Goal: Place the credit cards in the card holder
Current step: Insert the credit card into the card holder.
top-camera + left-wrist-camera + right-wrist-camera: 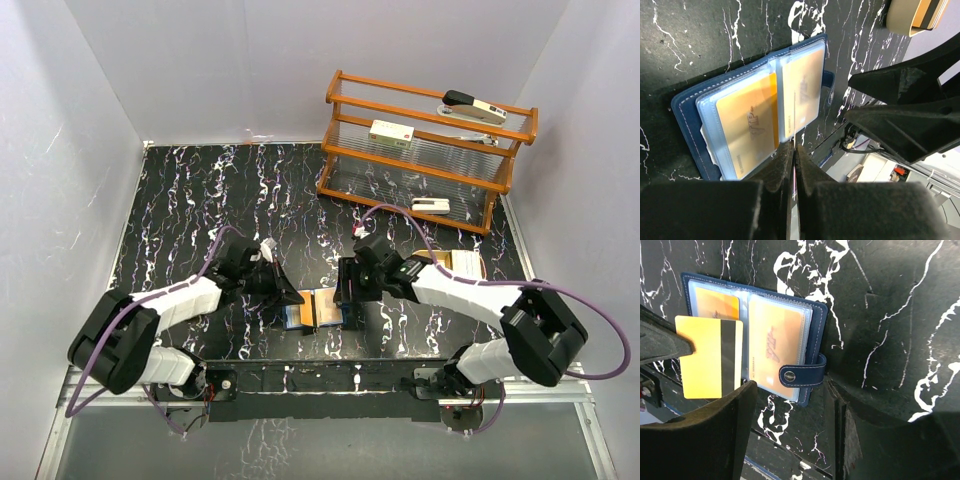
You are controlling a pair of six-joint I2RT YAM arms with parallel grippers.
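Observation:
The card holder [318, 310] lies open on the black marbled table, navy outside, with tan cards in its clear pockets. My left gripper [795, 146] is shut on a credit card [795, 120] seen edge-on, standing over the holder's middle fold. In the right wrist view that credit card [710, 360] is yellow with a black stripe and hangs over the left page of the card holder [777, 340]. My right gripper [792, 390] stands open just off the holder's snap tab [802, 374], nothing between its fingers. From above, the left gripper [290, 292] and the right gripper [345, 292] flank the holder.
A beige tray [470, 258] holding more cards sits to the right, behind the right arm. A wooden rack [425, 150] with white devices on its shelves stands at the back right. White walls close in the table on three sides.

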